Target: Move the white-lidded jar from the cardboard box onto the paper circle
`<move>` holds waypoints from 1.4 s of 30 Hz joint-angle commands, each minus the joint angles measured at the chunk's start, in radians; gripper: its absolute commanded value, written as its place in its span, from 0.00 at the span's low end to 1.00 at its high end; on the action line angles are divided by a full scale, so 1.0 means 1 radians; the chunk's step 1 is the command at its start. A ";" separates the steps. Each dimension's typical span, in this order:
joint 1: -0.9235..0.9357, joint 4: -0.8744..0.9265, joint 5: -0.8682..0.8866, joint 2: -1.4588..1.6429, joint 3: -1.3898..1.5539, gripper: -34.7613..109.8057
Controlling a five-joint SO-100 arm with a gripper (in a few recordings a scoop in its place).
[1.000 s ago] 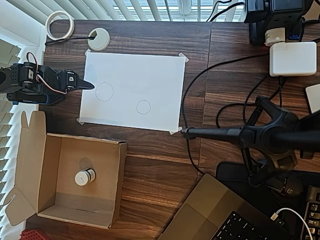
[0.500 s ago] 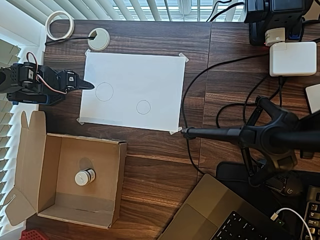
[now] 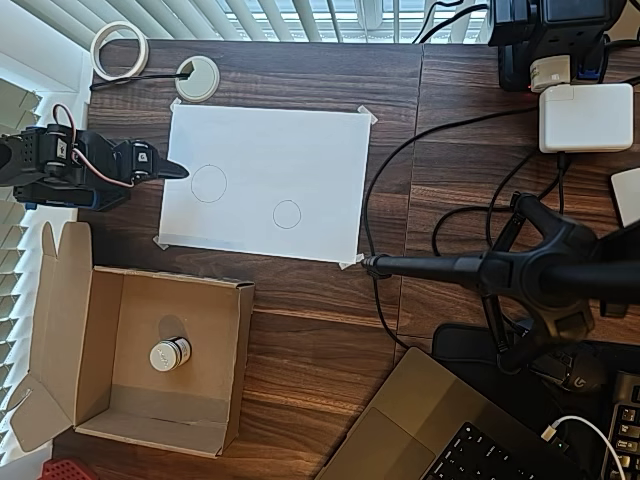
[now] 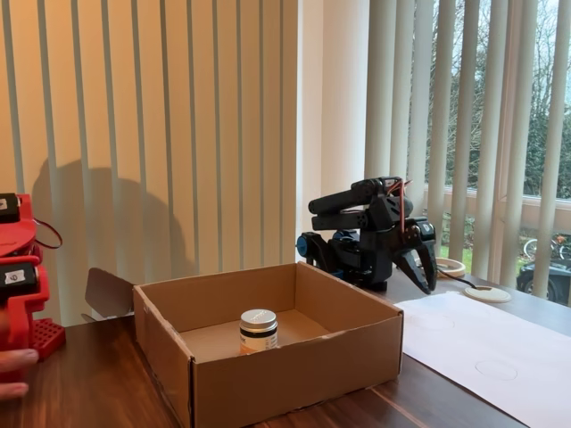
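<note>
In the overhead view, the white-lidded jar (image 3: 170, 353) stood upright near the middle of the cardboard box (image 3: 100, 365) floor, clear of all four walls, with the box at the lower left of the table (image 3: 300, 340). The paper sheet (image 3: 300, 150) lay taped above the box, bearing two drawn outlines: the paper circle (image 3: 287, 214), the smaller one, was vacant, and the larger circle (image 3: 208, 183) sat to its left. The gripper (image 3: 178, 170) lay folded at the left edge of the sheet, its dark tip over the paper's border, well apart from the jar and carrying nothing; whether its fingers were parted could not be told from above. A tape ring (image 3: 120, 48) and a desk grommet (image 3: 197, 78) lay at the far edge, uninvolved. In the fixed view, the jar (image 4: 258, 331) was seen inside the box (image 4: 294, 383), lid level, untouched. The gripper (image 4: 426, 267) hung pointed downward behind the box with its fingers drawn close together, clasping nothing, though the angle did not settle whether they fully met. In my assessment, no part of the transfer was done: reach, grasp, lift and placement all remained.
</note>
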 commanded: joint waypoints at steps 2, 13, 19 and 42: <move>-0.054 0.038 -0.060 0.063 -0.032 0.24; 0.057 -0.017 -0.061 0.063 -0.098 0.41; 0.146 0.051 -0.189 0.063 -0.253 0.47; 0.729 -0.301 -1.069 -0.957 -0.988 0.50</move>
